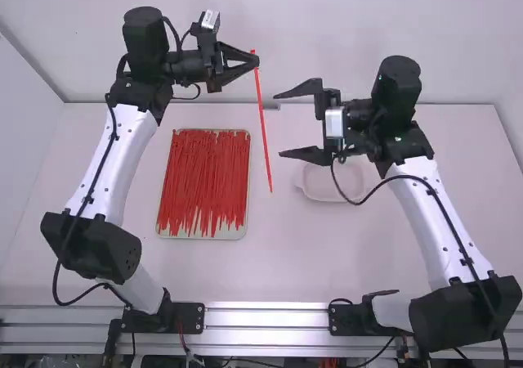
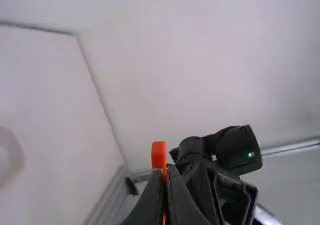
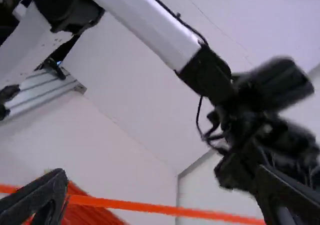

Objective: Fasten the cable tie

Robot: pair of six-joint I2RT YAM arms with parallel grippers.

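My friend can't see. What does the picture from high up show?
The left gripper pinches one red cable tie by its end, above the white table. The right gripper is open beside it. A tray holds many more red ties.

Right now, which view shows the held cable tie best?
High view: the whole red cable tie hangs from the left tool, end to end. Left wrist view catches its head at the tool's tip; right wrist view, a stretch of strap.

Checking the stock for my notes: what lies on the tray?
A dense layer of red cable ties covers the tray; only its pale rim shows, the floor beneath is hidden.
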